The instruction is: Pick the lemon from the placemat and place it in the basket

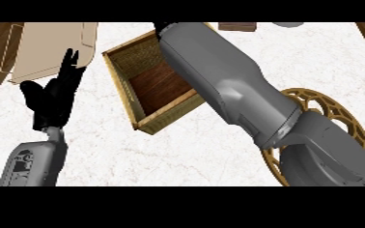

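Note:
The basket point(140, 107), square with woven walls and a dark wooden floor, stands at the middle of the white counter. No lemon shows inside the part of it I can see. My right forearm crosses over the basket's right side toward the far edge. Only a black sliver of my right hand point(163, 27) shows at the picture's top. The round gold lattice placemat point(324, 107) lies at the right, partly under that arm. The lemon is nowhere in sight. My left hand point(51, 99) rests open at the left, fingers up.
A beige board-like object point(50, 48) lies at the far left behind my left hand. A small brown thing point(237, 26) and a grey thing point(288, 24) sit at the counter's far edge. White counter point(178, 159) shows in front of the basket.

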{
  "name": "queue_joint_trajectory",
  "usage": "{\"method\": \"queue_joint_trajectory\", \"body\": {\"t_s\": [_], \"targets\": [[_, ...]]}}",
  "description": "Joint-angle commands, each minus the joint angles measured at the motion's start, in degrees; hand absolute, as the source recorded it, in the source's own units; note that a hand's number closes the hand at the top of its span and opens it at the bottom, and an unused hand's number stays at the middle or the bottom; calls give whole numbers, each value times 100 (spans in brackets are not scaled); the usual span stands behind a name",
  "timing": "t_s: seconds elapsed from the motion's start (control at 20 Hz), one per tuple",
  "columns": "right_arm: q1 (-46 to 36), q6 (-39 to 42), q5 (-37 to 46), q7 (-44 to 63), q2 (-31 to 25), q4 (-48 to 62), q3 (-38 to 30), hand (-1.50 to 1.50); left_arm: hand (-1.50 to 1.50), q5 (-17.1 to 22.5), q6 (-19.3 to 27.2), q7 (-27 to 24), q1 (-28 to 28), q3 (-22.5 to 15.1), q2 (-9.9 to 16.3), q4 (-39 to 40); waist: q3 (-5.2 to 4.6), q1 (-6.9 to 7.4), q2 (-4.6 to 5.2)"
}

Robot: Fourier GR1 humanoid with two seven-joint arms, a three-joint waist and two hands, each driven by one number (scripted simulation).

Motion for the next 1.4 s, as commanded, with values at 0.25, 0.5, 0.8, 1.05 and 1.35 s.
{"method": "queue_joint_trajectory", "body": {"t_s": [0.25, 0.5, 0.8, 1.05, 1.35], "targets": [[246, 243, 40, -81, 0, -50, -32, 150, 0, -17, 11, -181, 277, 48, -38, -18, -3, -51, -19], [406, 322, -48, -176, 0, 29, -164, 150, 0, 48, -77, -110, 182, 112, 38, -17, -2, -39, -16], [255, 431, -142, -432, 0, 337, -423, 150, 0, -52, 79, -26, -394, 208, 42, 496, -1, -107, 12], [452, 756, -381, 446, 0, -148, -475, 150, 0, 51, -103, 67, -42, 135, 53, 107, 0, -46, -41], [559, 430, -309, 370, 0, 242, -615, -150, 0, 73, -150, -187, 90, 234, 110, 133, 1, -89, -23]]}}
